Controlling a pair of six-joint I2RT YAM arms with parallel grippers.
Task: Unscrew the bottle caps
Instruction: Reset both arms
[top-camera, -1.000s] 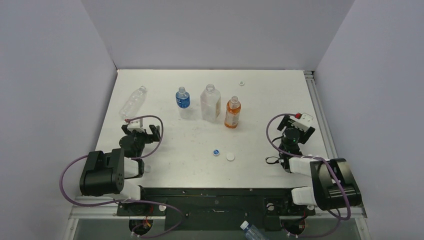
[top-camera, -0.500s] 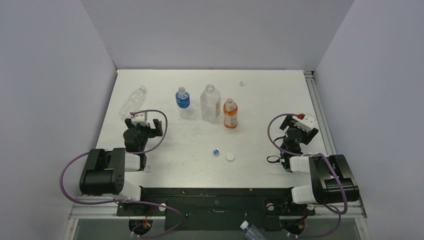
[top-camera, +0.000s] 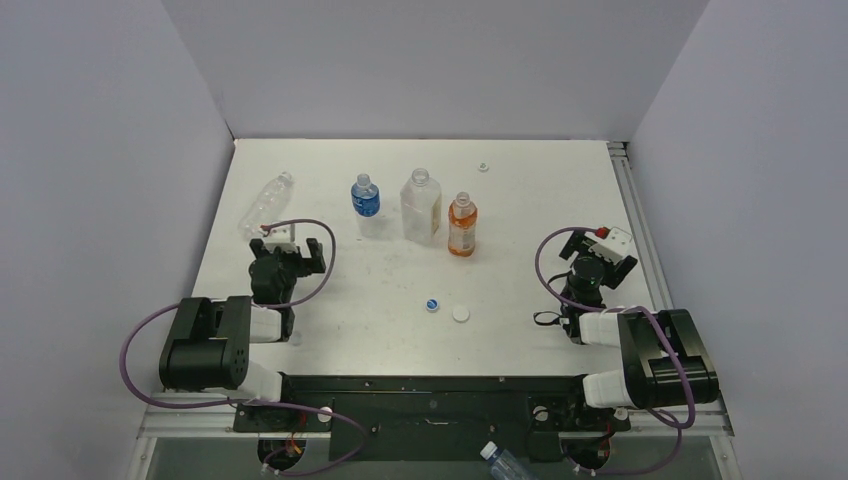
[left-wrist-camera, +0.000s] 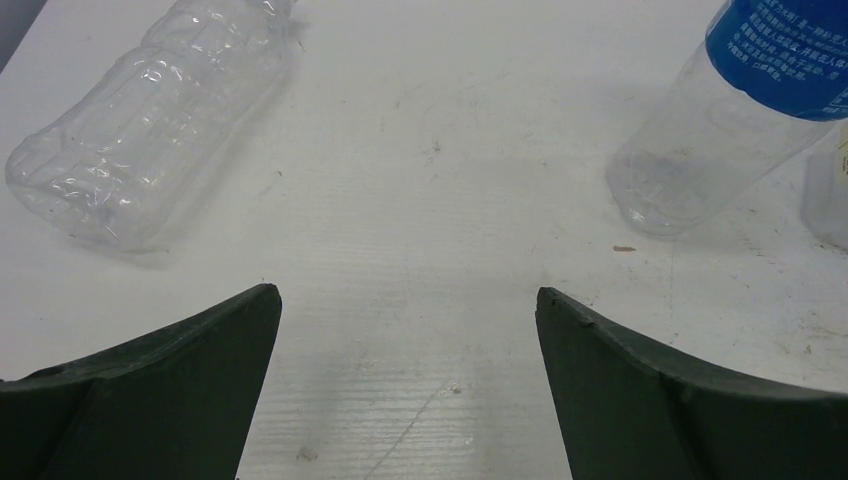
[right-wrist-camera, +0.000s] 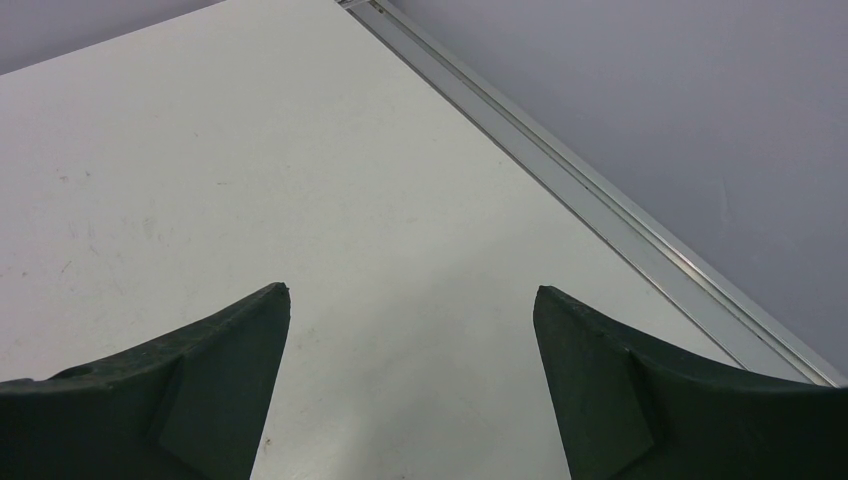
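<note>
fingers spread wide on left gripper (left-wrist-camera: 405, 300) and right gripper (right-wrist-camera: 410, 295), gripping nothing; blue bottle cap (top-camera: 432, 304) and white bottle cap (top-camera: 460, 314) lie loose on the near side of the orange bottle (top-camera: 461, 226), third cap (top-camera: 483, 166) beyond it.

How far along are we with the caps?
Done: three caps lie loose: blue cap, white cap, far cap. In hand: nothing; left gripper and right gripper are open. Remaining: perhaps the lying bottle, its neck unclear.

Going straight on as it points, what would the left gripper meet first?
Likely just bare table: the left gripper aims between the lying clear bottle and the blue-labelled bottle, clear of both as far as shown.
</note>
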